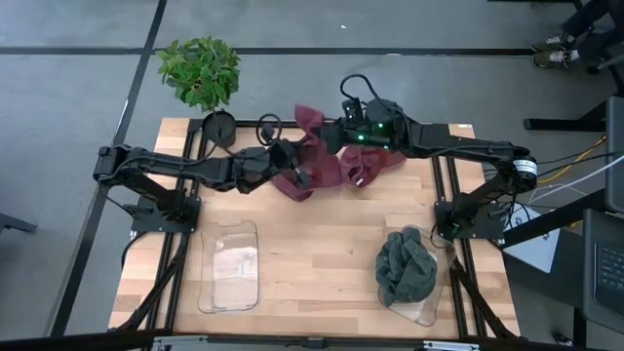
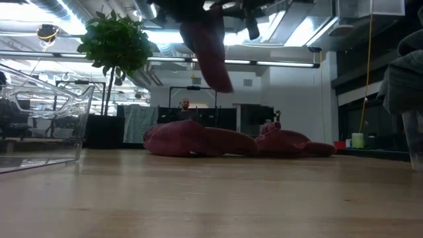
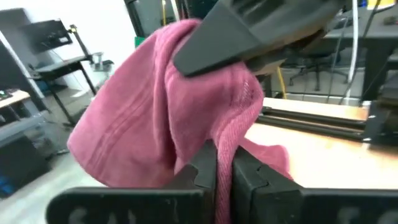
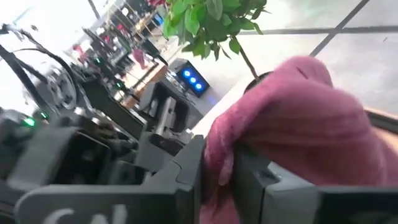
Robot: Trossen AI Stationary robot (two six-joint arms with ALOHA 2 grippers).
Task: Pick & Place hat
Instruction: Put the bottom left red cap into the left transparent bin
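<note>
A maroon knit hat (image 1: 312,125) is held up between both grippers over the table's far middle. In the low view it hangs down from above (image 2: 210,49). My left gripper (image 3: 224,177) is shut on it and shows in the high view (image 1: 295,168). My right gripper (image 4: 217,171) is also shut on it, a little farther back (image 1: 331,135). More maroon cloth (image 2: 198,141) lies in a heap on the table below them, spreading to the right (image 1: 369,168). My left gripper pinches a hanging edge or fold of the maroon hat (image 3: 225,144) between its two fingers. The cloth rises above the fingers and drapes over to one side. In the low view the held hat hangs clear of the table. My right gripper pinches a bunched part of the maroon hat (image 4: 219,144) between its two fingers. The rest of the cloth bulges out beside the fingers. One layer or several, I cannot tell.
An empty clear bin (image 1: 229,265) stands near left. A second clear bin (image 1: 432,310) near right holds a dark green knit hat (image 1: 407,265). A potted plant (image 1: 200,70) stands at the far left corner. A person (image 2: 186,104) shows in the room far behind.
</note>
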